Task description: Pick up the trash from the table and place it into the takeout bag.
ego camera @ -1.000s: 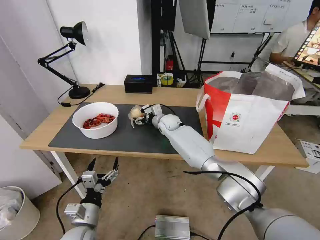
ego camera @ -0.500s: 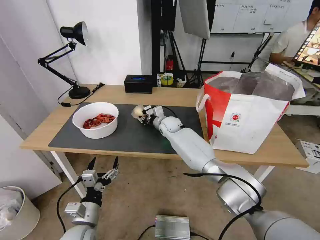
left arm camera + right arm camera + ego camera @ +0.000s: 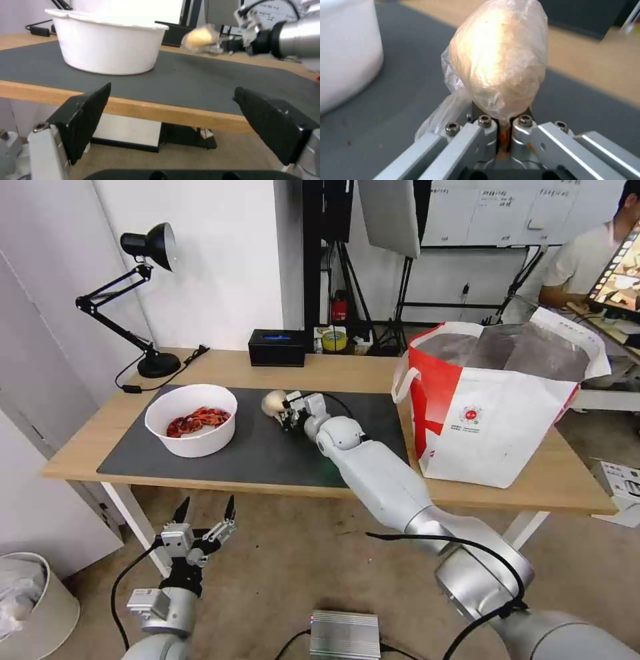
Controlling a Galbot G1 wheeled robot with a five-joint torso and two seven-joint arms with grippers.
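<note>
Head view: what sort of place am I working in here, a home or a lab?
Most likely an office or lab workspace, not a home. Behind the table hang whiteboards with writing, a person sits at a monitor on a neighbouring desk, and black stands and cables crowd the back wall.

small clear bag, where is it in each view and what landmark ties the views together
Head view: the bag is in the right gripper over the mat's middle, between bowl and takeout bag.
Left wrist view: a yellowish blur past the bowl.
Right wrist view: it bulges from the shut fingers.
Shared landmark: the white bowl beside it.
</note>
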